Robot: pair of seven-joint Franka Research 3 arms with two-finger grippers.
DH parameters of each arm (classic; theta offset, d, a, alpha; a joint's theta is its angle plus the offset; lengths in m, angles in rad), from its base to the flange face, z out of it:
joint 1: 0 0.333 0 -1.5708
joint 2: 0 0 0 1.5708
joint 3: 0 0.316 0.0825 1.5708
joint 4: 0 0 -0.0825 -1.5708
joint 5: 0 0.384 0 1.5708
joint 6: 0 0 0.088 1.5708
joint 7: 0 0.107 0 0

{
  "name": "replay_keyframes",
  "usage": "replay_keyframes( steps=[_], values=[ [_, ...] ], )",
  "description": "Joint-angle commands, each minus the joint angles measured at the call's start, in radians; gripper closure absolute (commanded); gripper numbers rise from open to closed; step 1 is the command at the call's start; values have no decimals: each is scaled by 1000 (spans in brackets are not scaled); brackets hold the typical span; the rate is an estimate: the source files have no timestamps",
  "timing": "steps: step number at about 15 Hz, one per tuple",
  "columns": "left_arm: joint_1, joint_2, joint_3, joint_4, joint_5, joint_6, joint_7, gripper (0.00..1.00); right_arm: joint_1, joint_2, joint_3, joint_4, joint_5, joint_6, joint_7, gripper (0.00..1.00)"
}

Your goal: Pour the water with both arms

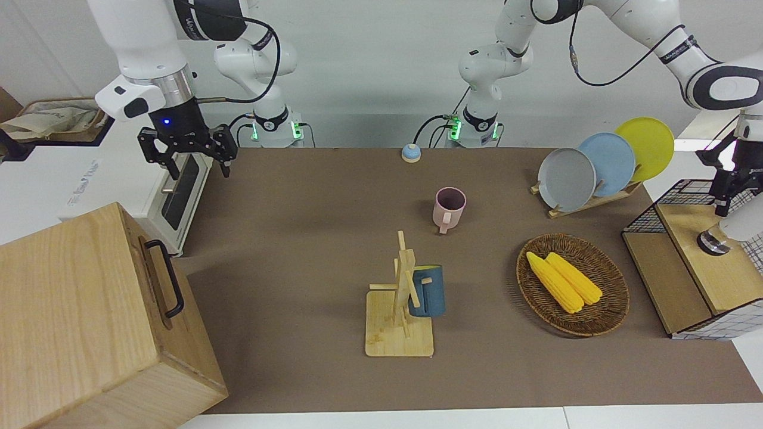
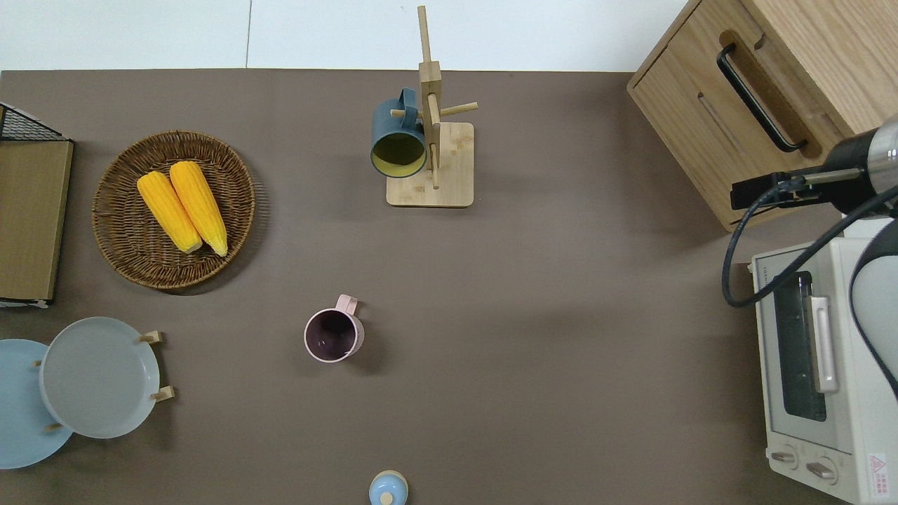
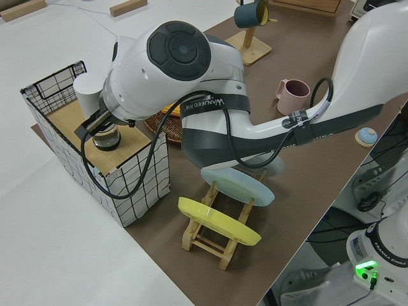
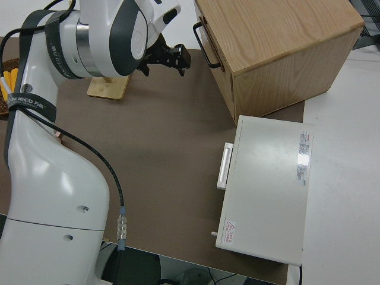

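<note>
The left gripper [image 1: 728,190] is down at the wire basket shelf [image 3: 137,169] at the left arm's end of the tabletop [image 2: 533,294], right by a white container [image 3: 89,91] standing on the shelf's wooden top. A dark, metal-rimmed round piece [image 3: 106,137] sits just beside it, and I can't tell whether the two are joined. That gripper is spread wide.

The right gripper [image 1: 188,152] hangs empty with its fingers spread wide, over the edge of the tabletop between the wooden box [image 2: 765,77] and the toaster oven [image 2: 814,365].

The pink mug [image 2: 333,335] stands upright and alone mid-tabletop, handle pointing away from the robots. A blue mug [image 2: 398,137] hangs on the wooden mug tree [image 2: 435,151].

The white container looks smooth and stiff, so probably slippery. Its weight depends on the fill, which isn't visible. A firm hold around the middle of its body seems safest. The pink mug looks light and rigid and could be easily nudged over, so steadying it by its wall near the rim or by the handle would be my guess.
</note>
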Motion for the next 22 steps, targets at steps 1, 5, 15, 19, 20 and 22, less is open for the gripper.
replay_keyframes(
  steps=[1,5,15,19,20,22],
  values=[
    [-52,-59,55,5,154,-141,-127,0,-2,-4,-2,4,21,-11,-15,9],
    [-95,-115,59,22,309,-279,-244,0,-2,-4,-2,4,23,-11,-15,9],
    [-282,-295,-14,22,577,-596,-598,0,-2,-4,-2,3,21,-11,-15,9],
    [-279,-309,-100,23,579,-678,-681,0,-2,-4,-2,4,21,-11,-15,9],
    [-276,-310,-121,23,579,-690,-687,0,-2,-4,-2,4,23,-11,-15,11],
    [-272,-320,-158,25,579,-719,-700,0,-2,-4,-2,4,21,-11,-15,11]
  ],
)
